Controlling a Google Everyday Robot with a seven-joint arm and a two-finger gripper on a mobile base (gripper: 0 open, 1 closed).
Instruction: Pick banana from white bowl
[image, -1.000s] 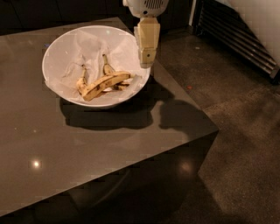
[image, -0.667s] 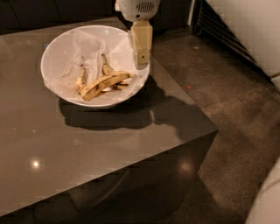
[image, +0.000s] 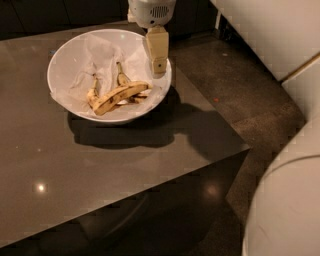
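The white bowl (image: 67, 52), wide and lined with crumpled white paper, sits at the far part of a dark table. In it lies the banana (image: 120, 95), long, curved and speckled, pointing right. Two shorter, browner bananas (image: 121, 77) lie just behind it. My gripper (image: 158, 70) hangs from a white wrist over the bowl's right rim, above and to the right of the banana, not touching it. Only a single cream-coloured finger shows edge-on.
The grey-brown table (image: 100, 170) has its right edge and near corner (image: 247, 146) close to the bowl. Dark speckled floor (image: 250, 90) lies to the right. Pale rounded robot body parts (image: 285, 200) fill the lower right and upper right.
The gripper has shifted left and a little down toward the bowl's right rim. More of the pale body shows at the lower right. The bananas have not moved.
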